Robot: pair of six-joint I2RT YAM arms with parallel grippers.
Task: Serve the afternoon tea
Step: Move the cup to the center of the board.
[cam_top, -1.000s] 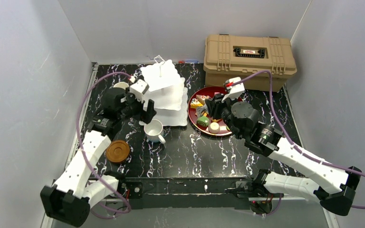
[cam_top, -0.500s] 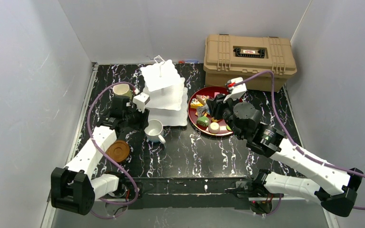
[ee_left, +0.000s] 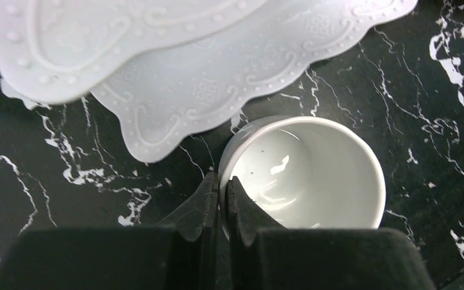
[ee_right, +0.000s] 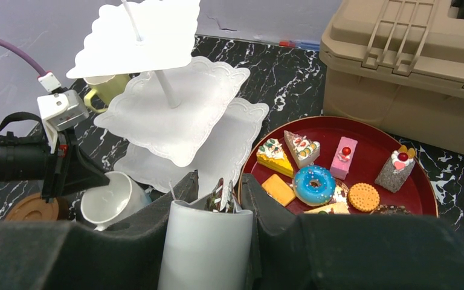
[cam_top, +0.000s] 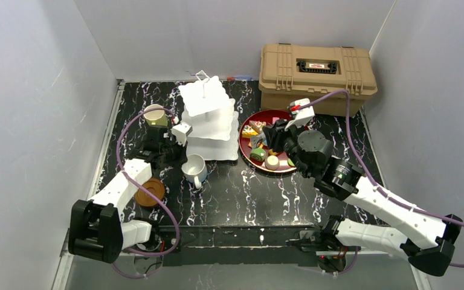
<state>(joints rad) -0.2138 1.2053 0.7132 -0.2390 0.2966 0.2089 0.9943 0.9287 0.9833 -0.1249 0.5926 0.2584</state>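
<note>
Looking down from the top camera first, I see the cake stand (cam_top: 208, 112) at the back of the marble table (cam_top: 248, 193). All three of its tiers are bare. The white mug (cam_top: 194, 169) stands at its six o'clock, just off the bottom tier. My left gripper (cam_top: 181, 156) meets that mug's rim from nine o'clock. The yellow-green mug (cam_top: 155, 115) is at the stand's nine o'clock, and one brown coaster (cam_top: 150, 191) lies at the white mug's eight o'clock, apart from it. The red tray (cam_top: 242, 145) of toy pastries (cam_top: 260, 151) is at the stand's three o'clock, with the tan case (cam_top: 317, 75) beyond it at one o'clock. My right gripper (cam_top: 272, 138) hangs over the tray; from here I cannot tell what it grips.

On the left wrist camera, the left gripper (ee_left: 223, 181) is clenched on the white mug (ee_left: 314, 175), one finger inside the wall and one outside. The mug is upright, and the lowest tier of the cake stand (ee_left: 205, 78) is at its eleven o'clock.

On the right wrist camera, the right gripper (ee_right: 217, 181) is grasping a utensil with a white handle and a shiny metal end. The cake stand (ee_right: 175, 115) is at eleven o'clock. The red tray (ee_right: 368, 157) is at two o'clock, and a blue doughnut (ee_right: 313, 184) is among its pastries.
</note>
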